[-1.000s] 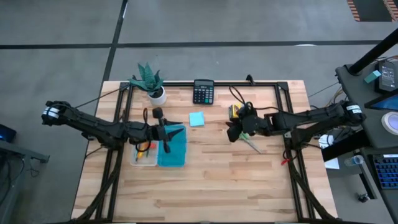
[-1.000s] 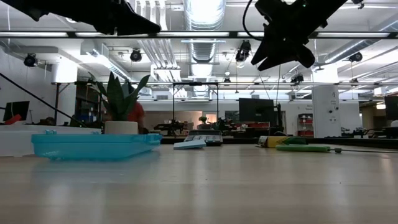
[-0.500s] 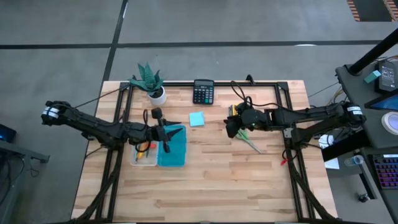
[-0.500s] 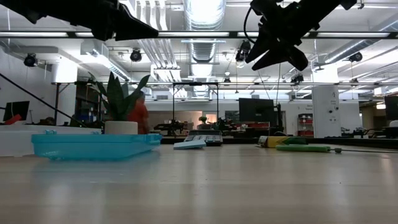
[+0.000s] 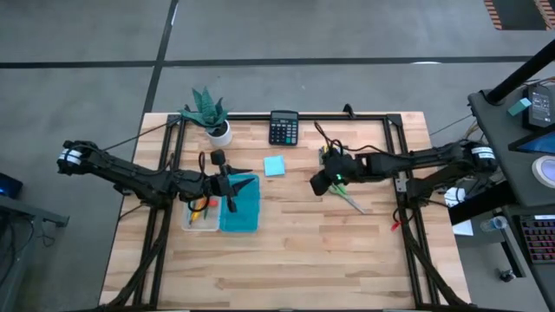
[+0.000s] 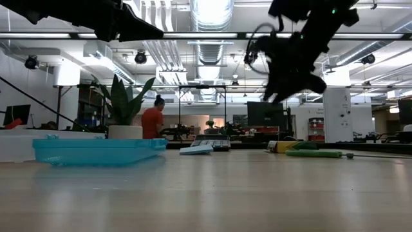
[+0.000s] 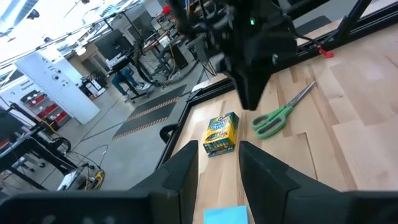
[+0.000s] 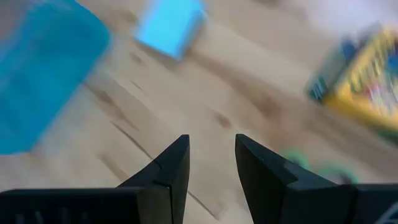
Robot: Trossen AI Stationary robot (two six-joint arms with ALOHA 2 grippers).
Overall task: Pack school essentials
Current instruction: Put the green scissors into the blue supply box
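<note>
The yellow crayon box [image 7: 222, 132] lies flat near the far right of the table, also seen as the crayon box [image 8: 367, 74]. The green-handled scissors [image 7: 283, 115] lie on the wood beside it, toward the near side [image 5: 349, 201]. The light-blue sticky-note pad [image 5: 275, 165] lies flat toward the middle. Some orange and yellow pens [image 5: 198, 206] sit in a clear box. My right gripper [image 8: 211, 162] hangs open above bare wood between pad and crayon box [image 5: 323, 182]. My left gripper [image 7: 217, 168] is open and hovers over the teal lid [image 5: 241, 204].
A potted plant [image 5: 211, 113] and a calculator [image 5: 284, 127] stand at the far edge. The clear box [image 5: 192, 221] lies left of the teal lid [image 6: 96, 151]. Black frame rails run along the table's sides. A person [image 6: 153, 122] moves in the room behind.
My right gripper has moved a little lower toward the table and has turned a little. The left arm has kept still. The person in the background has walked to the right.
</note>
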